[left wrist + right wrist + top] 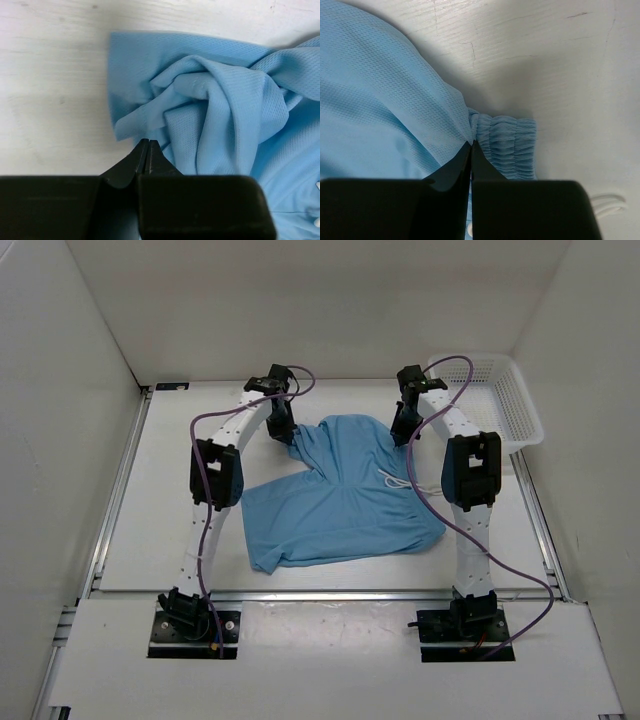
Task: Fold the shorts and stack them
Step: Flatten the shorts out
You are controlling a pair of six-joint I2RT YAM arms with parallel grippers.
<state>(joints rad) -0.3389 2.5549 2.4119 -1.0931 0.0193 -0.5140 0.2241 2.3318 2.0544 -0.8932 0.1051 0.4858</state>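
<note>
The white surface (pixel 170 520) fills the floor of a white-walled enclosure (pixel 60 390), with metal rails (pixel 115 500) along its left and right edges.

The shorts (pixel 340 500), light blue, lie across its middle. One leg spreads flat toward the near left, and the fabric rumples as it rises toward the far edge.

The left arm (pixel 215 475) and right arm (pixel 470 470) reach from their bases at the near edge and flank the garment. Each arches over one side of it.

A white mesh basket (pixel 500 400) sits at the far right corner, just beyond the right arm and apart from the shorts. Purple cables (pixel 205 425) loop along both arms, and the right one curves over the basket's near rim.

The left end effector (pixel 282 430) is at the far left corner of the shorts. In its wrist view the fingers (pixel 148 142) are pressed together with no gap, at the edge of a bunched, twisted fold of cloth drawn up to them.

The right end effector (pixel 403 430) is at the far right corner. Its fingers (pixel 471 144) are likewise clamped tight, pinching the fabric right where the smooth panel meets the gathered elastic waistband (pixel 507 145).

The thin white drawstring (pixel 395 480) trails over the cloth near the right arm. A loop of it rests on the bare surface just beside the waistband.
</note>
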